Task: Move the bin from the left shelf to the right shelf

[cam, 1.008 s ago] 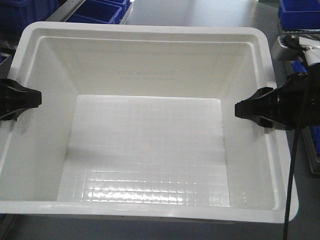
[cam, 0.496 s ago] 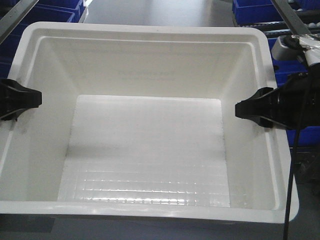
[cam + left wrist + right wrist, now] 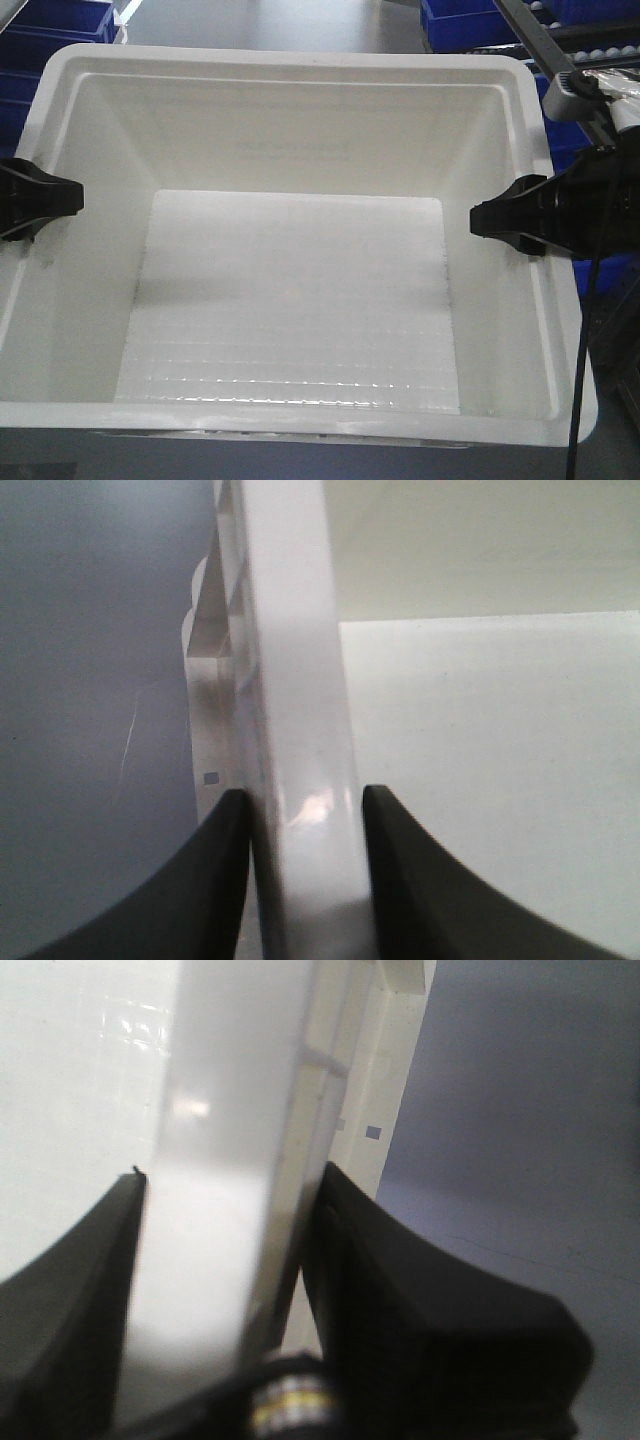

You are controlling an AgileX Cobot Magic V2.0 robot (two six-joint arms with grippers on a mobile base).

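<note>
White rectangular plastic bin [image 3: 300, 270] hung mid-carry, left gripper [image 3: 305, 815] and right gripper [image 3: 230, 1175] pinching its rims; lowering onto the silver roller shelf [image 3: 548, 48] looked next.

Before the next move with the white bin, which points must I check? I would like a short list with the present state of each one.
1. Left hand pinches the bin rim, one finger on each side: ok.
2. Right hand pinches the opposite rim the same way: ok.
3. Bin is empty, so nothing can slide inside: ok.
4. Cable is clear of the bin: cannot tell; it hangs in front of the right rim.
5. Lane on the right shelf is free: cannot tell; only a corner shows.
</note>
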